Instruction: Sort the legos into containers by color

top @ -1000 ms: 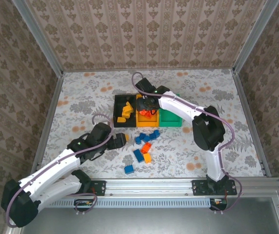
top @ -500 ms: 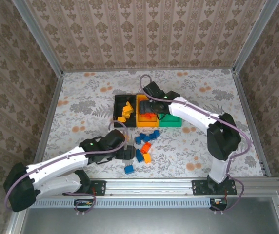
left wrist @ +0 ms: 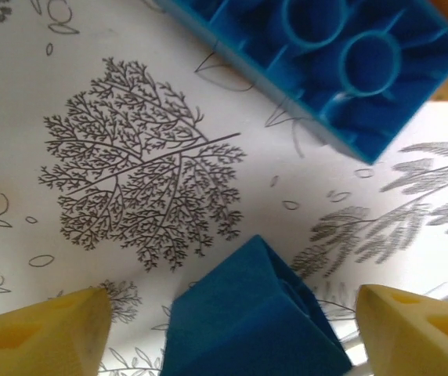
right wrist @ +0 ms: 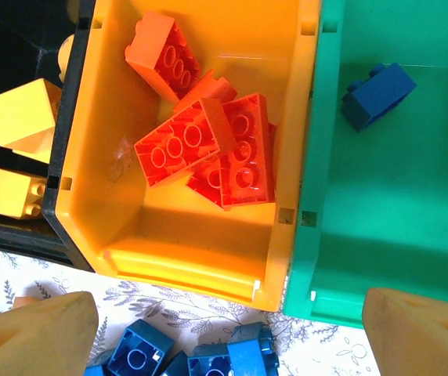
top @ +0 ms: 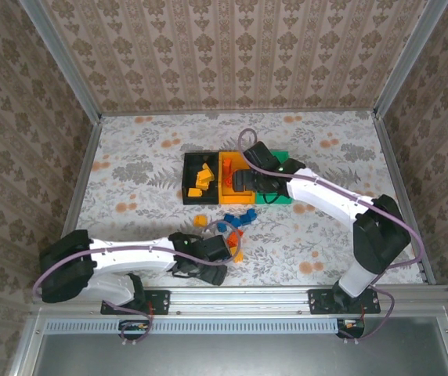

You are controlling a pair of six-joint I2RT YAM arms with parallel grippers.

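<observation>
Three joined containers stand mid-table: black bin (top: 191,190), orange bin (top: 225,193), green bin (top: 284,197). Yellow legos (right wrist: 20,117) lie in the black one, red legos (right wrist: 208,149) in the orange bin (right wrist: 200,251), and one blue lego (right wrist: 377,94) in the green bin (right wrist: 381,235). My right gripper (top: 243,182) hangs open over the bins' front edge, holding nothing (right wrist: 232,333). Near the table's front my left gripper (top: 214,263) is open, its fingers (left wrist: 44,329) either side of a loose blue lego (left wrist: 247,313) with gaps showing.
Loose blue legos (top: 240,218) and orange ones (top: 234,237) lie on the cloth just in front of the bins, with one yellow-orange brick (top: 200,221) at their left. An upturned blue brick (left wrist: 341,63) lies just beyond my left gripper. The metal rail (top: 247,296) runs close in front of it.
My left arm swung right and forward to the front blue lego, and its jaws narrowed around it. My right gripper opened wider and drifted right, back from the orange bin.
</observation>
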